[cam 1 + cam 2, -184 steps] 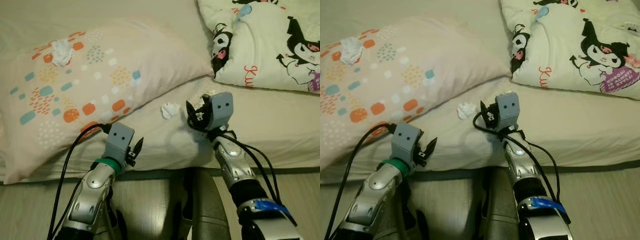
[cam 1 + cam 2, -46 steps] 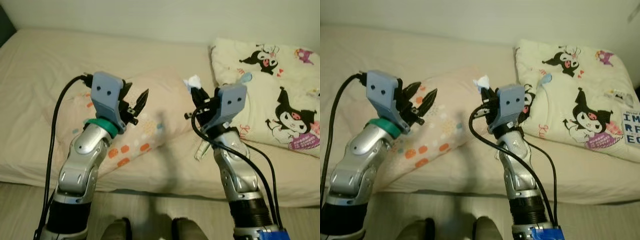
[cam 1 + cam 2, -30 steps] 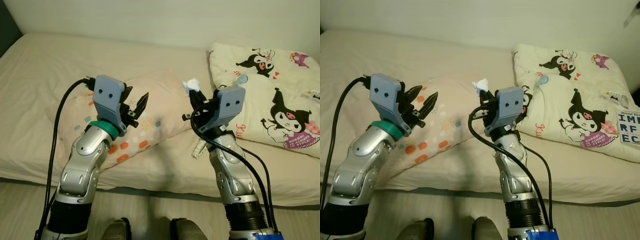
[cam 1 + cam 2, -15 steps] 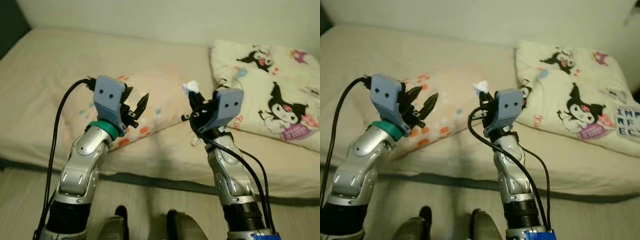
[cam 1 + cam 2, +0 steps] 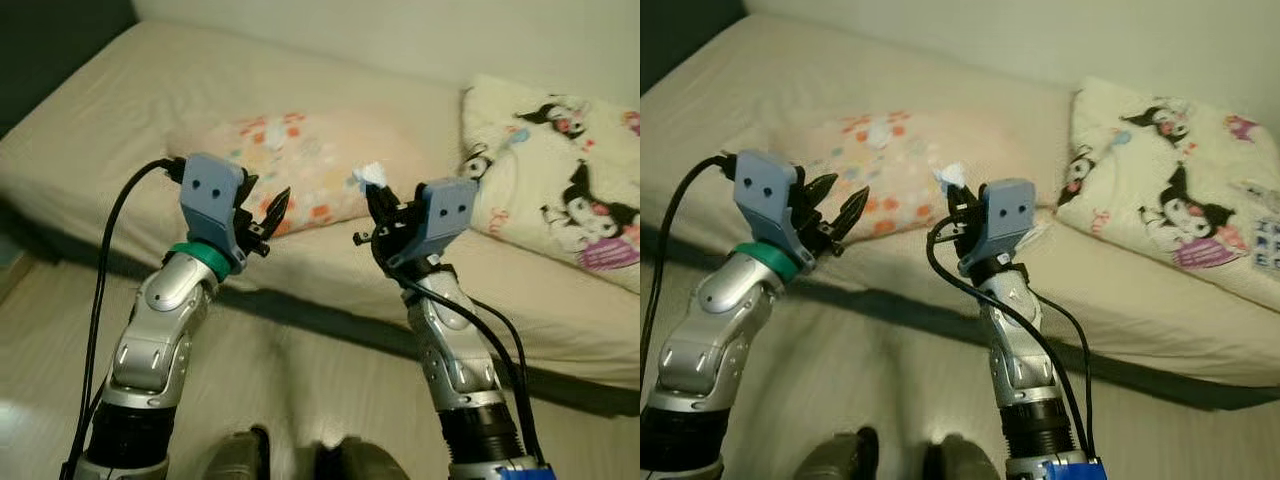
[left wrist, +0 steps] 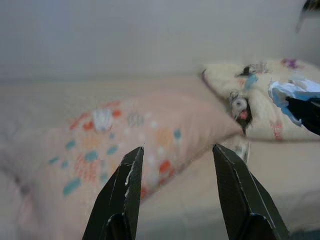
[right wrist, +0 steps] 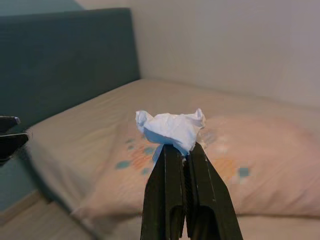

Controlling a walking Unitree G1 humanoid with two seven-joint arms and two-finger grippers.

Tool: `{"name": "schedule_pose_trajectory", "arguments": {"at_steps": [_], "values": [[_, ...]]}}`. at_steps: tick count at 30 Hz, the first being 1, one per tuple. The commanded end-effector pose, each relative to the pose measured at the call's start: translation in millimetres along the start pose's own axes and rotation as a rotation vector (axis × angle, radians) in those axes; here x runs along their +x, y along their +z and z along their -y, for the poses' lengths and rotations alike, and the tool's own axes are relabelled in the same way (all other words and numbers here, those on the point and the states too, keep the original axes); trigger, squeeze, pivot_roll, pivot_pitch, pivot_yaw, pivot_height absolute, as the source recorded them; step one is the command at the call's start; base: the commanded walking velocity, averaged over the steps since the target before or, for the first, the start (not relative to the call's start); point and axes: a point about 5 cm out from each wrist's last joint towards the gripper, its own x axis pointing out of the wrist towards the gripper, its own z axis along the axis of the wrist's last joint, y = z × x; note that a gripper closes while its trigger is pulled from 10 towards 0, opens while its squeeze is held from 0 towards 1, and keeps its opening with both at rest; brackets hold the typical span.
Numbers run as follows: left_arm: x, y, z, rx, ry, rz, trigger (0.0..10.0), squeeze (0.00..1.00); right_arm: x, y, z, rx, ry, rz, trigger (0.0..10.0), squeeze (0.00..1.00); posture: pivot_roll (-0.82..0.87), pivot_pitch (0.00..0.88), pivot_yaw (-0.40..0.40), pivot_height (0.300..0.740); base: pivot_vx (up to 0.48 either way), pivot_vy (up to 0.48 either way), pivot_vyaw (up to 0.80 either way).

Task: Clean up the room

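Note:
A crumpled white tissue [image 7: 172, 127] sticks out of my right gripper [image 7: 178, 146], which is shut on it and held up in front of me over the floor near the bed's edge. The same tissue [image 5: 369, 175] tops the right gripper [image 5: 376, 196] in the eye views. My left gripper [image 5: 264, 214] is raised beside it, open with nothing between its fingers [image 6: 131, 175]. A second white tissue [image 6: 102, 119] lies on the patterned pillow [image 5: 310, 150], beyond both grippers.
The beige bed [image 5: 120, 110] runs across the view, with a cartoon-print cushion [image 5: 570, 180] at its right. A dark headboard [image 7: 65, 50] stands at the bed's left end. Pale wood floor [image 5: 300, 370] lies between me and the bed; my feet [image 5: 240, 455] show below.
The whole picture has shifted: the bed now sits farther off and more floor shows. Both arms keep their raised pose, the right still shut on the tissue.

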Motion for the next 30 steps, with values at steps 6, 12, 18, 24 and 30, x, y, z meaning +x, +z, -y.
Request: {"name": "schedule_pose_trajectory", "arguments": {"at_steps": [6, 12, 18, 24, 30], "values": [[0.2, -3.8, 5.9, -0.011, -0.019, -0.015, 10.0, 0.0, -4.8, -4.2, 4.7, 0.025, -0.013, -0.018, 10.0, 0.0, -0.02, 0.089, -0.01, 0.74, -0.158, 0.0, 0.65], [0.2, -4.4, 6.2, -0.014, -0.018, -0.021, 10.0, 0.0, -4.7, -4.4, 4.9, 0.032, -0.014, -0.019, 10.0, 0.0, -0.02, 0.091, -0.012, 0.74, 0.0, 0.0, 0.77], [0.1, -5.0, 6.8, -0.016, -0.018, -0.032, 10.0, 0.0, -4.5, -4.8, 5.5, 0.042, -0.013, -0.021, 10.0, 0.0, -0.01, 0.092, -0.013, 0.74, 0.0, 0.0, 0.77], [0.3, -6.1, 5.7, -0.005, -0.011, -0.04, 10.0, 0.0, -4.7, -5.0, 5.6, 0.048, -0.012, -0.022, 10.0, 0.0, -0.02, 0.093, -0.013, 0.74, 0.0, 0.0, 0.76], [-0.4, -8.5, 3.6, 0.003, 0.002, -0.048, 10.0, 0.0, -5.1, -5.8, 5.4, 0.051, -0.01, -0.025, 10.0, 0.0, -0.01, 0.093, -0.013, 0.74, 0.0, 0.0, 0.75]]}}
